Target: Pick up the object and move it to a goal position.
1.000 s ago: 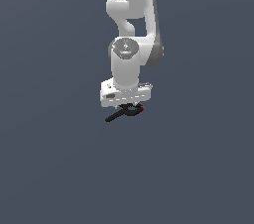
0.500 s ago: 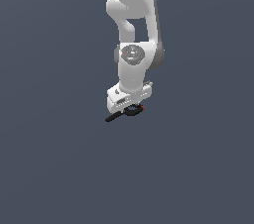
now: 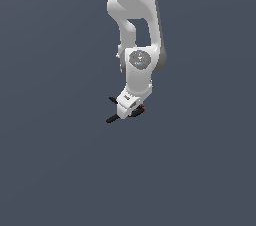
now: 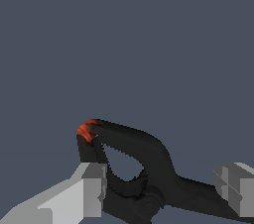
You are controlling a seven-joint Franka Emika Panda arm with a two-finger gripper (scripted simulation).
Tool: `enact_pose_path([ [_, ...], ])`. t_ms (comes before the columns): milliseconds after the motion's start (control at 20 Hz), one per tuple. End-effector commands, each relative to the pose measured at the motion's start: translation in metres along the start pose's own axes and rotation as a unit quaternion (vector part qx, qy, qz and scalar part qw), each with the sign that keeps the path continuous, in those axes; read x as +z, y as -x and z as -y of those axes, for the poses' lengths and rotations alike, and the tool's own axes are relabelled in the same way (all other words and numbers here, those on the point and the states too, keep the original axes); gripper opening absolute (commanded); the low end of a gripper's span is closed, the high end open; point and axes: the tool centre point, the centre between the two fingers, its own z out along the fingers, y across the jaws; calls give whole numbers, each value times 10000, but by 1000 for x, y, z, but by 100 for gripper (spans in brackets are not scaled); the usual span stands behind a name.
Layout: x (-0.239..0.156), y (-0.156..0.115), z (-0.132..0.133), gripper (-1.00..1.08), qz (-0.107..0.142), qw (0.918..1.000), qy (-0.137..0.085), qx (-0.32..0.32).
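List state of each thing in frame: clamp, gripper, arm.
clamp: between the fingers, handles sticking out toward the exterior view's left, red tip clear of the pads.
gripper: around the clamp; closure not clear.
arm: reaching down, wrist tilted.

Clamp (image 4: pixel 149 168) black, red-orange tip; hand (image 4: pixel 163 186) white, grey fingers (image 4: pixel 94 188); backdrop plain slate-grey.

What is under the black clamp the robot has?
Only plain grey background shows below the black clamp. No table or other object is visible there. The gripper covers the clamp's middle, so only the handles and its red tip show.
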Motion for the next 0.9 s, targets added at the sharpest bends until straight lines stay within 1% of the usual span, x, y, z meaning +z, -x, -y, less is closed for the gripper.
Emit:
enact_pose_path([
  [0,6,-2,7,68,-15,9991,-3,-416],
  [150,13,-4,15,68,-36,9959,-8,-903],
  [300,20,-6,23,68,-62,9903,-13,-1388],
  [600,31,-10,38,68,-119,9741,-21,-2260],
  [850,38,-12,48,68,-159,9610,-23,-2760],
])
